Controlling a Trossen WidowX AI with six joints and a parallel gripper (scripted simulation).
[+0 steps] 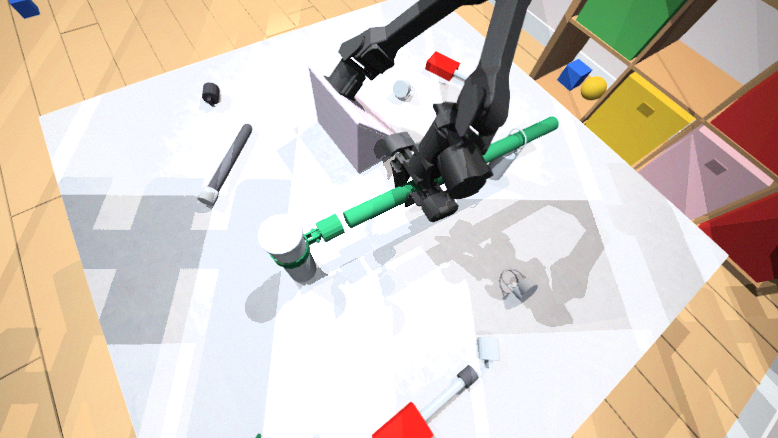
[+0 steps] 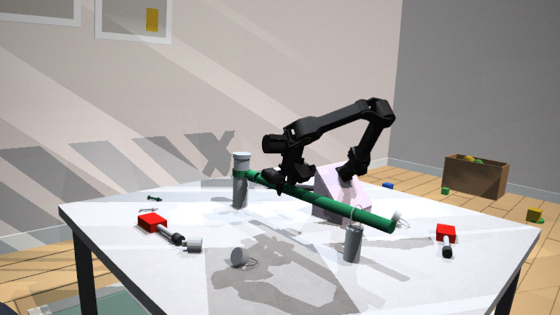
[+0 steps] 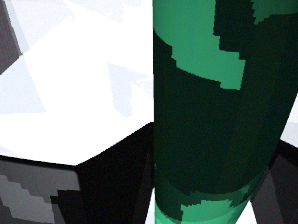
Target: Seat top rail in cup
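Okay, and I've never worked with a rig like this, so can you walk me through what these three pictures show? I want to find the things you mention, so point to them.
The black machine is a single jointed robot arm. Its gripper (image 1: 411, 190) (image 2: 288, 185) is closed around a long green pipe (image 1: 375, 206) (image 2: 329, 204) (image 3: 210, 135).

The first picture looks down from above, the second looks across the table from the side, and the third looks out from the arm's wrist, with the pipe up close.

The tall grey post (image 1: 302, 266) (image 2: 240, 191) wears a green band with a small green cup (image 1: 329, 227) (image 2: 253, 176); from above, a gap shows between pipe and cup. Near its other end the pipe runs through a wire loop (image 1: 525, 142) on a short post (image 2: 353, 244).

Also on the table are two red-headed mallets (image 1: 405, 423) (image 1: 442, 65) (image 2: 152, 222) (image 2: 445, 233).
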